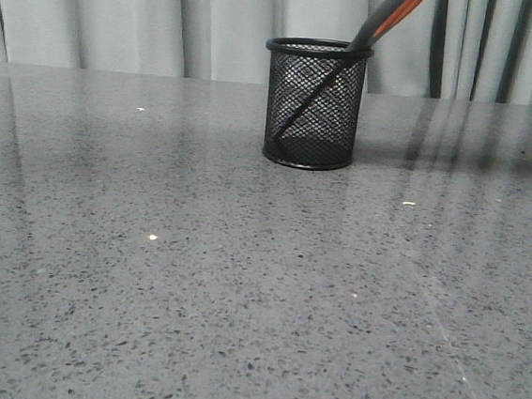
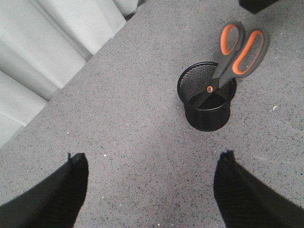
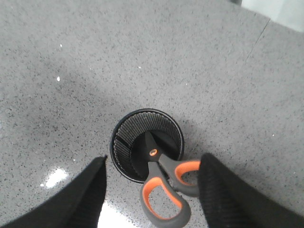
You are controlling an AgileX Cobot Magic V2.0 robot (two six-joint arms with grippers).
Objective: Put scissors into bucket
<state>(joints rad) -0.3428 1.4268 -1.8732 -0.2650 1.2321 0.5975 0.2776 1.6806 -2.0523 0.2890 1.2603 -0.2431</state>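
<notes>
Both grippers, left [image 2: 151,190] and right [image 3: 152,192], hang spread wide above the grey table [image 1: 144,292], holding nothing. Toward the table's far edge, near the curtain [image 1: 123,16], the bucket [image 1: 314,105] stands upright; the scissors [image 2: 235,54] lean inside it, blades down, handles over its rim.

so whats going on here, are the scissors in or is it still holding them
The scissors are already in the bucket: blades down inside the black mesh cup, handles sticking out and leaning over its rim. Neither arm is holding them. The right gripper is open just above the handles, its fingers on either side of them without touching. The left gripper is also open, hanging over the bare table a little way from the bucket. The bucket stands upright on the table.
</notes>
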